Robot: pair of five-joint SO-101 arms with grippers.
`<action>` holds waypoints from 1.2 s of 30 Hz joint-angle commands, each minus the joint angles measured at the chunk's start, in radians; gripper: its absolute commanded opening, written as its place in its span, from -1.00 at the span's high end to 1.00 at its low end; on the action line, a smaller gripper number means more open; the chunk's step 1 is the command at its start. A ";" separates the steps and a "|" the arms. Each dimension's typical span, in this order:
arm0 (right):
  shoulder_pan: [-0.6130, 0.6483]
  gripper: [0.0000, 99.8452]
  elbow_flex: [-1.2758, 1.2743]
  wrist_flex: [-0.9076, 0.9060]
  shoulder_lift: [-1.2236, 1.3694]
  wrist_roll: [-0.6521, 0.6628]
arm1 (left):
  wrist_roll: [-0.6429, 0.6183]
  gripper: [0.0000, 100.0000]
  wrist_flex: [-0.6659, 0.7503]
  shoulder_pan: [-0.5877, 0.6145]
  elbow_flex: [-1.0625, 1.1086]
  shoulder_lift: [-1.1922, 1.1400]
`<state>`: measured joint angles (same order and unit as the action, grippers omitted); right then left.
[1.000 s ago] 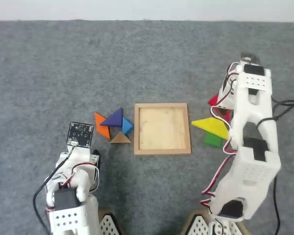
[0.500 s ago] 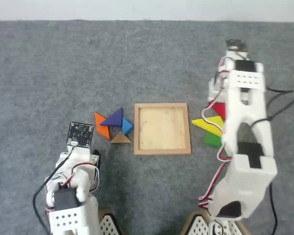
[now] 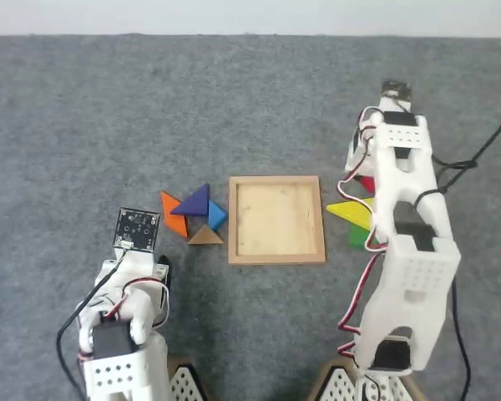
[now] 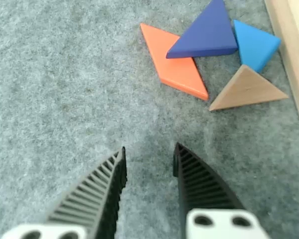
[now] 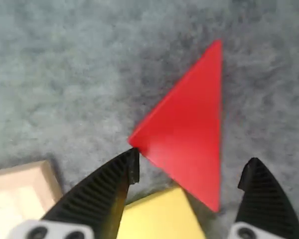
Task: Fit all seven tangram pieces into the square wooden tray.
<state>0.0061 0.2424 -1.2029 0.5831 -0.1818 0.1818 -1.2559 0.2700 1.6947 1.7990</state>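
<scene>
At the lower left of the high view you have your left gripper [image 4: 149, 148], jaws apart over the bare grey carpet [image 3: 83, 125] and holding nothing. Just right of it, left of centre, four pieces sit in a tight cluster: an orange parallelogram [image 3: 173, 214], a dark blue triangle [image 3: 194, 202] touching it, a light blue triangle [image 3: 216, 215], and a tan triangle [image 3: 205, 236] below them. The cluster lies just beside the left rim of the square wooden tray [image 3: 276, 251] at centre frame, and all seven pieces lie outside it on the carpet. Right of the tray, a yellow triangle [image 3: 353, 212] points its tip at the rim, with a green piece [image 3: 357, 238] just below, partly hidden by your right arm [image 3: 409, 251]. Above the yellow one lies the red triangle [image 5: 189, 124]. Your right gripper [image 5: 192, 162] stands with jaws wide apart, one on either side of the red triangle's corner nearest the yellow piece, not clamped on it
</scene>
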 commanded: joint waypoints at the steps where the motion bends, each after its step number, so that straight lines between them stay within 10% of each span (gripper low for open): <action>1: -0.005 0.34 0.097 -0.005 0.051 0.017 | -0.006 0.70 -0.008 0.002 -0.010 0.015; 36: -0.004 0.35 0.267 -0.096 0.196 -0.110 | -0.006 0.70 -0.008 0.002 -0.010 0.015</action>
<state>0.0215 0.4818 -1.2781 0.7871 -0.2846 0.1818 -1.2559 0.2700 1.6947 1.7990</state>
